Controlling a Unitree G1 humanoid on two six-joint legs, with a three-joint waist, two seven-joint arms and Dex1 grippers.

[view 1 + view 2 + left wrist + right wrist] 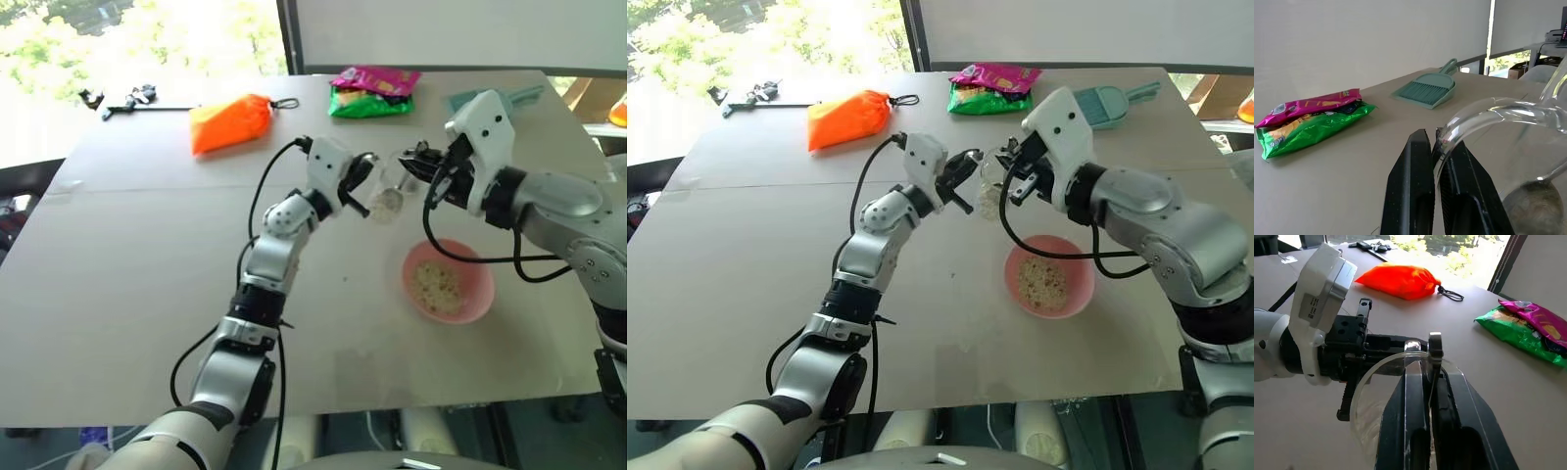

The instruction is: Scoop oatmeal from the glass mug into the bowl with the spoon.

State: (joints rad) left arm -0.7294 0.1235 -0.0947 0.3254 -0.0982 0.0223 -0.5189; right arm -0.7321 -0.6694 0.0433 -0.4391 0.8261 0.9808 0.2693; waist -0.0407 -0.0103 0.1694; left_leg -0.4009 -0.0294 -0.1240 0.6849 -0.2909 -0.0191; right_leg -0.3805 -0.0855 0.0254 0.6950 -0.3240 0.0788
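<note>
My left gripper (361,181) is shut on the thin handle of the clear glass mug (387,196) and holds it tilted above the table. A small clump of oatmeal (390,203) lies in the mug. In the left wrist view the black fingers (1418,166) pinch the glass handle (1449,129). My right gripper (416,157) is shut on the spoon (1435,350), right at the mug's rim (1376,377); the spoon's head is inside the mug. The pink bowl (480,294) stands on the table below and to the right, with oatmeal (438,284) in it.
An orange bag (230,122) lies at the back left, and pink and green snack bags (372,91) at the back middle. A teal dustpan (1107,103) is at the back right. A black tool (127,100) sits near the far left edge.
</note>
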